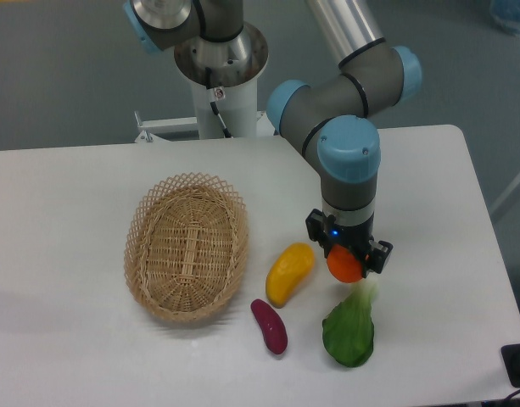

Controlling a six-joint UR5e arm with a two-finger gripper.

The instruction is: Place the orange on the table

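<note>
The orange (344,265) is a small round bright-orange fruit held between the fingers of my gripper (348,261). The gripper points down and is shut on it, right of the middle of the white table (73,186). I cannot tell whether the orange touches the tabletop or how far above it it hangs. Its upper part is hidden by the gripper body. In the picture it appears right next to the pale stem of a green leafy vegetable (350,332).
An oval wicker basket (187,246) lies empty at the left middle. A yellow mango-like fruit (289,272) lies just left of the gripper. A purple sweet potato (270,326) lies in front of it. The table's right edge is near.
</note>
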